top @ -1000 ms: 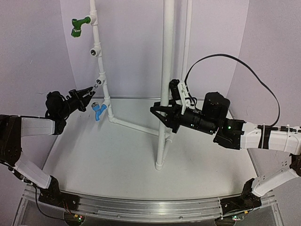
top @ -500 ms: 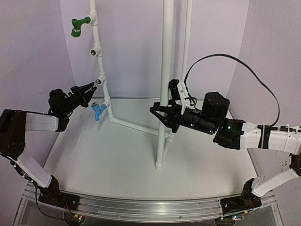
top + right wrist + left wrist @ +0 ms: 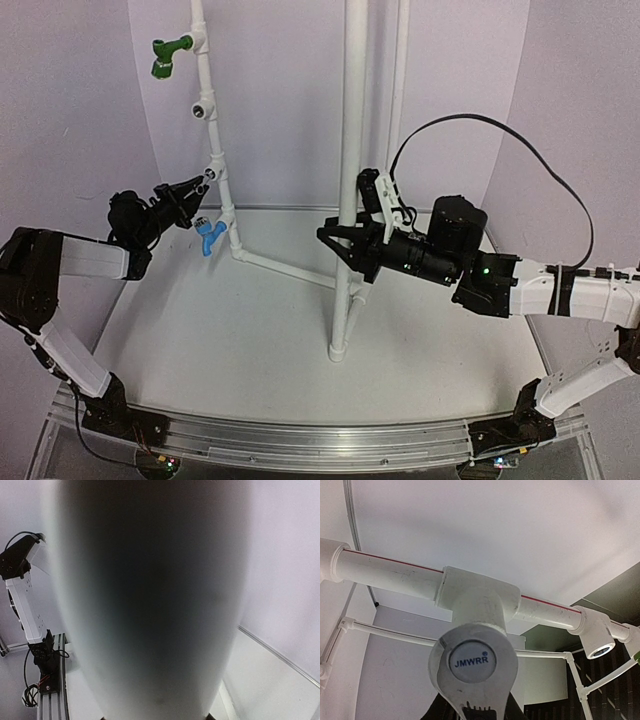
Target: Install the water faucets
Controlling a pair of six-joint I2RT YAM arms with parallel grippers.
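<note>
Holding the silver faucet (image 3: 472,662) at the mouth of a white tee (image 3: 475,592), the left tool (image 3: 198,185) is clamped on it, probably to screw it in. The right tool (image 3: 338,250) seems closed around the thick pipe (image 3: 355,120), likely to steady it. The blue faucet (image 3: 210,237) sits just below.

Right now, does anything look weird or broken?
Nothing looks broken or spilled. One white fitting on the thin pipe has an open hole with no tap, between the green faucet and the silver faucet pinched in the left gripper. The right gripper hugs the thick pipe, which blocks its camera.
</note>
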